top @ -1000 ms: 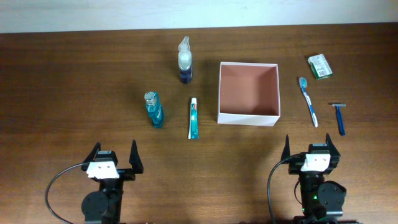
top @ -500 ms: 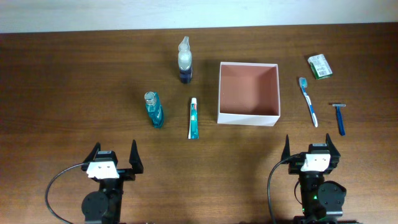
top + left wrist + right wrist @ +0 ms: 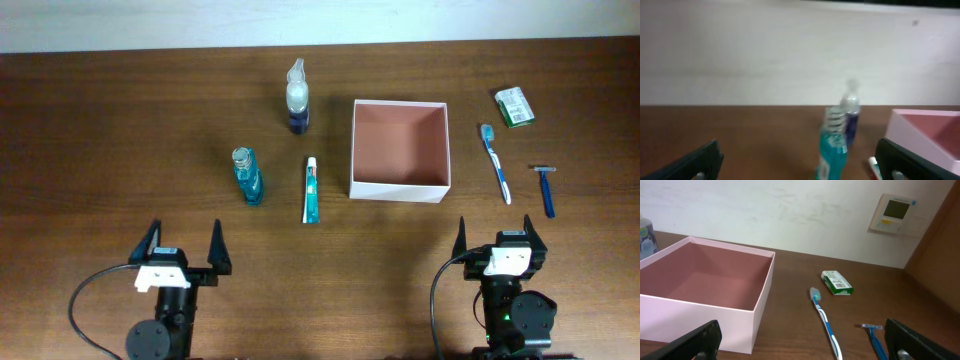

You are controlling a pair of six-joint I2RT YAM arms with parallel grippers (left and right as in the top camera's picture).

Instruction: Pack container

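The container [image 3: 400,188], a square lidless box with white walls and a pinkish-brown inside, stands mid-table and holds nothing; it also shows in the right wrist view [image 3: 757,305] and at the right edge of the left wrist view [image 3: 920,131]. A teal bottle [image 3: 248,176] [image 3: 832,150], a clear and dark-blue spray bottle [image 3: 297,97] [image 3: 850,112] and a toothpaste tube [image 3: 311,189] lie left of it. A blue toothbrush [image 3: 496,163] [image 3: 825,321], a blue razor [image 3: 545,188] [image 3: 875,339] and a green packet [image 3: 514,106] [image 3: 836,282] lie right of it. My left gripper [image 3: 184,250] and right gripper [image 3: 499,236] are open and empty near the front edge.
The wooden table [image 3: 120,130] ends at a white wall behind. A wall panel [image 3: 893,213] shows in the right wrist view. The arms' black cables [image 3: 85,300] loop at the front edge.
My left gripper has shifted slightly forward and turned a little; its wrist view is blurred. The right arm and all objects have not moved.
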